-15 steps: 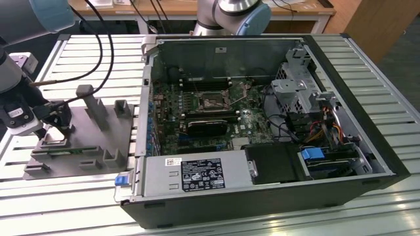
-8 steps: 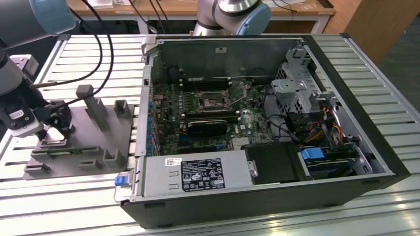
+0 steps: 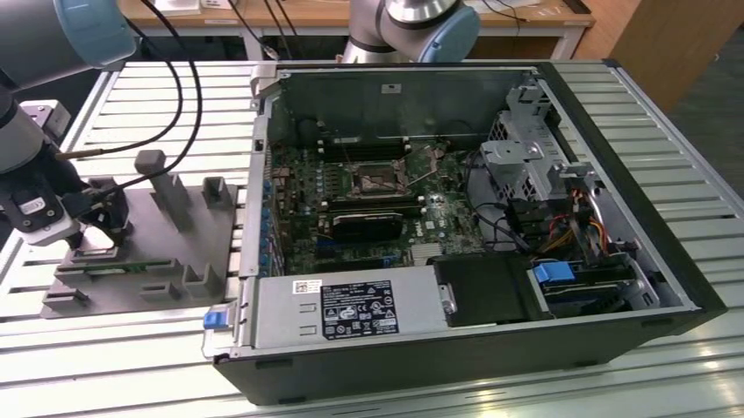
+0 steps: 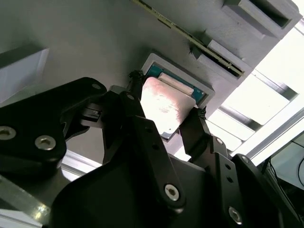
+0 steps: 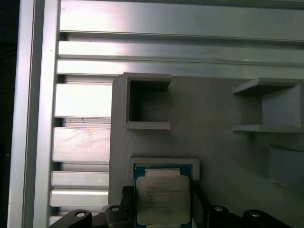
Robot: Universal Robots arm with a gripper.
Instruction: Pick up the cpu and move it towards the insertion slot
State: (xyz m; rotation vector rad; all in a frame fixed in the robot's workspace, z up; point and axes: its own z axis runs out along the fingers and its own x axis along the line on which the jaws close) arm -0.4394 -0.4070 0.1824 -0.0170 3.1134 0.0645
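Pinching the cpu (image 5: pixel 163 199) by two opposite edges, apparently to hold it level, the narrowed end effector (image 4: pixel 166 105) sits at the grey tray (image 5: pixel 218 142), well apart from the insertion slot (image 3: pixel 378 178)

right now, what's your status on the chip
gripper closed on chip, at its tray pocket. socket sits inside open case, toward exterior view's right. case wall stands between tray and socket.

Between the fingers of the black jointed gripper (image 4: pixel 167 97) a pale silver square metal-topped cpu (image 5: pixel 163 199) glares whitish, teal-green at its edge, over a matt light grey plastic tray (image 5: pixel 213 123) and shiny silver ribbed aluminium table slats (image 5: pixel 80 99).
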